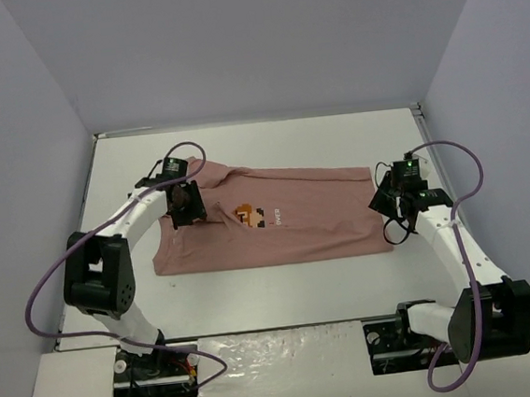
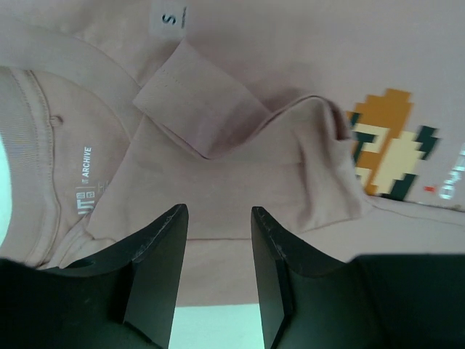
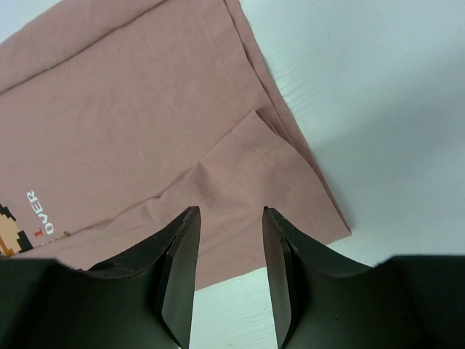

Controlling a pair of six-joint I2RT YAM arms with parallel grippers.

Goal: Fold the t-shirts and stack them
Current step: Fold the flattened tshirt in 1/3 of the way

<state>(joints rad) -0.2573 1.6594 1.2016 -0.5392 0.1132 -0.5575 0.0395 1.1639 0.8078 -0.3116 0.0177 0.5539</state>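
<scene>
A salmon-pink t-shirt [image 1: 286, 226] lies flat and sideways on the white table, collar to the left and hem to the right, with the pixel graphic [image 1: 251, 216] facing up. My left gripper [image 1: 186, 202] hovers over the collar end. Its jaws [image 2: 218, 212] stand open with nothing between them, above the cloth [image 2: 218, 167] just below a folded-in sleeve [image 2: 192, 102]. My right gripper [image 1: 398, 201] is over the hem end. It is open [image 3: 231, 212] above the shirt's lower corner [image 3: 283, 182], where a fold of cloth overlaps.
The white table [image 1: 269, 142] is enclosed by grey walls on the left, right and back. Both arm bases sit at the near edge [image 1: 259, 335]. Bare tabletop [image 3: 378, 109] shows beside the hem in the right wrist view.
</scene>
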